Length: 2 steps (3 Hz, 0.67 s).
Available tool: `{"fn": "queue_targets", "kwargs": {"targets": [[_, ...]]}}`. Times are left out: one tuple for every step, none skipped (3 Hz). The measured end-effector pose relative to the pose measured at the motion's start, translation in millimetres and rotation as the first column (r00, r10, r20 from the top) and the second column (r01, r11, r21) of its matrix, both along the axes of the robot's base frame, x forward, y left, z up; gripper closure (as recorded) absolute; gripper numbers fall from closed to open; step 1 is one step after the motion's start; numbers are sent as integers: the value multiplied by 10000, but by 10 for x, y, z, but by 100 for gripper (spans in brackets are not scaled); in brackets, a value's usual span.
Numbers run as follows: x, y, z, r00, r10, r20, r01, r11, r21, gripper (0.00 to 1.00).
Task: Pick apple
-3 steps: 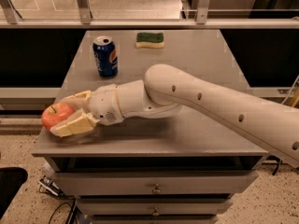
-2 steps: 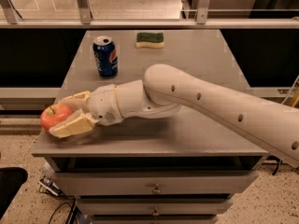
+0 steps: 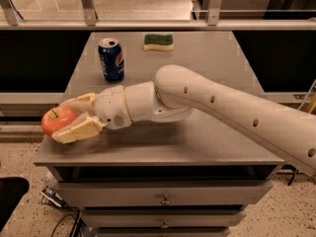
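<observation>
Found the jaws clamped on the apple, one pale finger across its far side and the other under its near side. Placed the gripper at the left front corner of the table, with the apple at or just past the left edge. Could not tell whether it was lifted clear of the top.

Judged the apple firm, fairly light, round and smooth-skinned, so apt to slip from a shallow pinch and to bruise under a hard squeeze. Judged the widest girth, stem up, the right place to hold, as taken here.

Noted the wrist low and nearly level, pointing left, and the forearm reaching across the top from the right. Saw the blue soda can and a sponge well apart at the back.
</observation>
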<state>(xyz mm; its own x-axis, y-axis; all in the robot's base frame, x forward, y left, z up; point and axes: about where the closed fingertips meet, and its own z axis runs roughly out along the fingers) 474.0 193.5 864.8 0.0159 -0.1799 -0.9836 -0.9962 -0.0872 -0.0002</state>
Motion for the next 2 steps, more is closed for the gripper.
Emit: {"fn": "queue_targets", "kwargs": {"targets": [[-44,-155,407,9972,484,567,-525,9960,719,100],[-115,-335,842,9884,860,1250,-1018,9868,1263,100]]}}
